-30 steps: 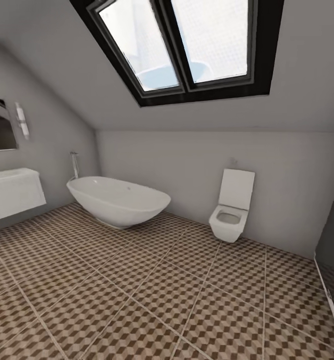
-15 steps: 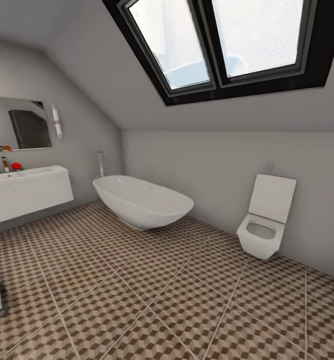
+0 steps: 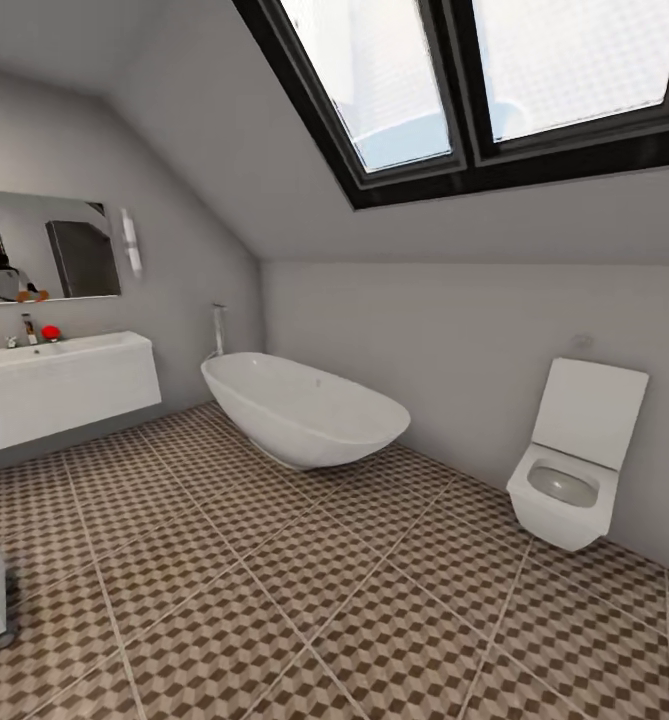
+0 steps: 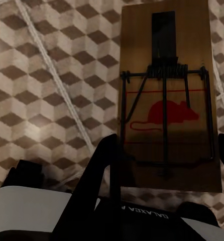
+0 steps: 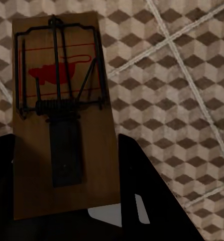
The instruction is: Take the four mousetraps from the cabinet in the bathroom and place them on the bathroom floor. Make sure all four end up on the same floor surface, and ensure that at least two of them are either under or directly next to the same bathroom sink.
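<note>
The tiled floor (image 3: 304, 600) lies open across the middle of the room, wide enough for easy passage. Obstacles line its edges: the wall-hung sink unit (image 3: 64, 385) on the left, the bathtub (image 3: 304, 410) against the far corner, the toilet (image 3: 574, 470) on the right wall. Bare floor runs under the sink unit.

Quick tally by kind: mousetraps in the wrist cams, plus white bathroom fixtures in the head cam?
Mousetraps: 2, one in the left gripper as mousetrap, one in the right gripper as mousetrap
Bathroom sink: 1
Bathtub: 1
Toilet: 1
Total: 5
</note>
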You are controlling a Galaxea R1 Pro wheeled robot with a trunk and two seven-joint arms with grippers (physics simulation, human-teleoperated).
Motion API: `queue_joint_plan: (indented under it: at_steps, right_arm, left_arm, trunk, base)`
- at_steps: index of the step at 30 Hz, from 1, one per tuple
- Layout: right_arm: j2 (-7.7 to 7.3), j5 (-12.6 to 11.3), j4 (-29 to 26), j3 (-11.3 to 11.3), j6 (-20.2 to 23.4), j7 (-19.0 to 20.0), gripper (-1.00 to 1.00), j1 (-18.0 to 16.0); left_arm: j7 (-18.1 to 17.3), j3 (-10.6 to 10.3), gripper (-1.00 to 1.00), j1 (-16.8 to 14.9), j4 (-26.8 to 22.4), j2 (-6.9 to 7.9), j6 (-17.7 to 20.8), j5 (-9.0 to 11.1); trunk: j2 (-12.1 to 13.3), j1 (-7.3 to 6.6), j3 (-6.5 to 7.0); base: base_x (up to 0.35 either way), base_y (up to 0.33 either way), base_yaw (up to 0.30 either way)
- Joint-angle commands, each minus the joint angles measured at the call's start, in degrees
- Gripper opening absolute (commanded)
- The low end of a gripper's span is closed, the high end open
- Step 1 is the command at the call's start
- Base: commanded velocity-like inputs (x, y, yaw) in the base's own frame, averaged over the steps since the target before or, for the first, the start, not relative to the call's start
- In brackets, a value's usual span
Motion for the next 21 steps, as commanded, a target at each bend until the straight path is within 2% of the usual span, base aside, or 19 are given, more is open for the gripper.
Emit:
queue_joint_plan:
  at_steps: [1,21]
  right_arm:
    - [0.00,0.07,0.08,0.32,0.08,0.15,-1.00,-0.08]
    - [-0.02,0.03,0.08,0.32,-0.74,0.15,-1.00,-0.08]
  left_arm:
    - [-0.16,-0.37,-1.00,-0.03,-0.03,0.02,0.28,0.60]
    - [-0.16,-0.39,-1.00,-0.07,-0.03,0.04,0.09,0.62]
  trunk:
    - [-0.03,0.03,-0.06]
    - [-0.03,0.03,-0.06]
  base:
    - [0.324,0.000,0.239]
    - [0.324,0.000,0.272]
